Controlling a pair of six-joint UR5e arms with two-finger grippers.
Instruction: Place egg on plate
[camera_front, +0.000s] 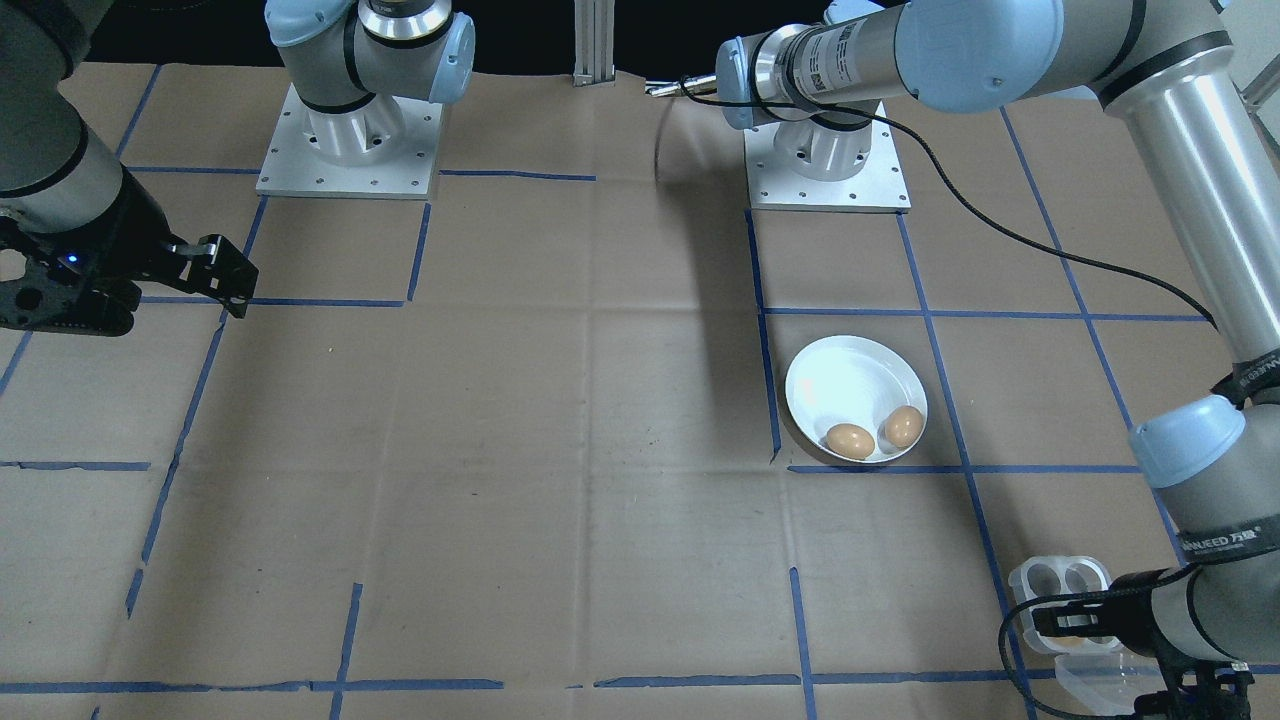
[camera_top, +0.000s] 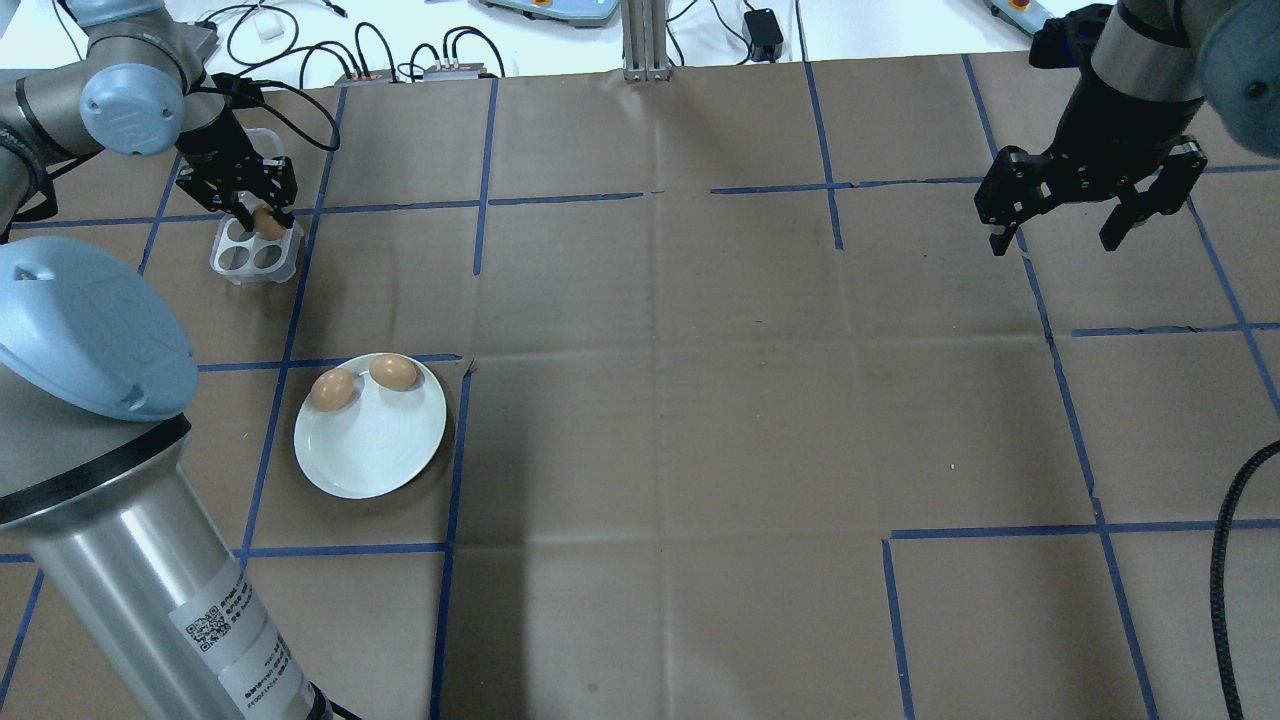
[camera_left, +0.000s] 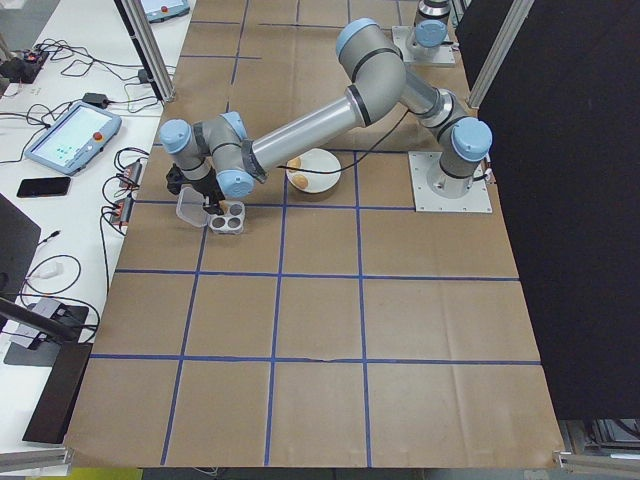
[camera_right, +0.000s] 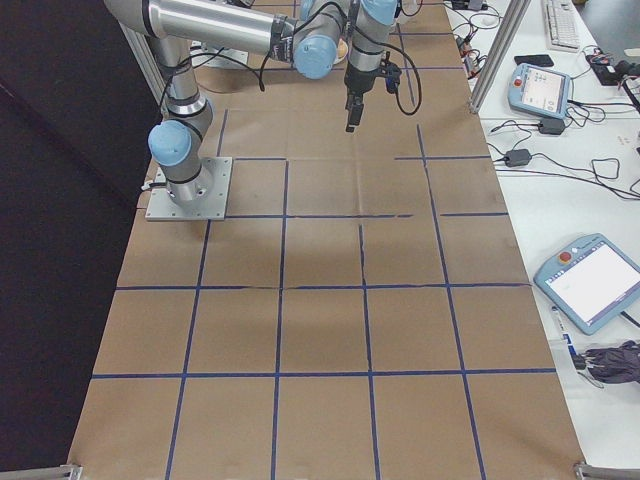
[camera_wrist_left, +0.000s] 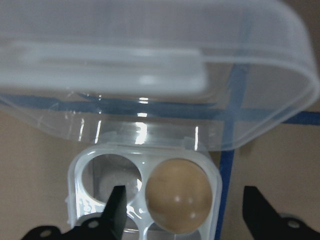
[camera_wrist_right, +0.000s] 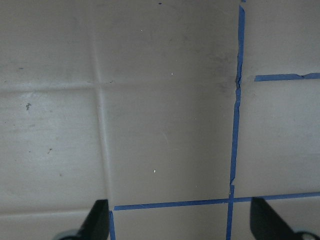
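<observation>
Now my left claw (camera_wrist_left: 182, 212) hangs open around the egg (camera_wrist_left: 177, 202) in the tray (camera_wrist_left: 85, 170), gripping nothing; my right claw (camera_top: 1062, 232) gapes empty, far right.

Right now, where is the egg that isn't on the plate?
In the overhead view, far left: the egg sits in the egg tray, between the left pincer fingers.

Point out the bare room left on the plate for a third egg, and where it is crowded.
The plate is bare across its middle and its half nearer the robot. The crowded part is the far rim, where two eggs lie side by side. The left tool is open around the egg in the tray.
</observation>
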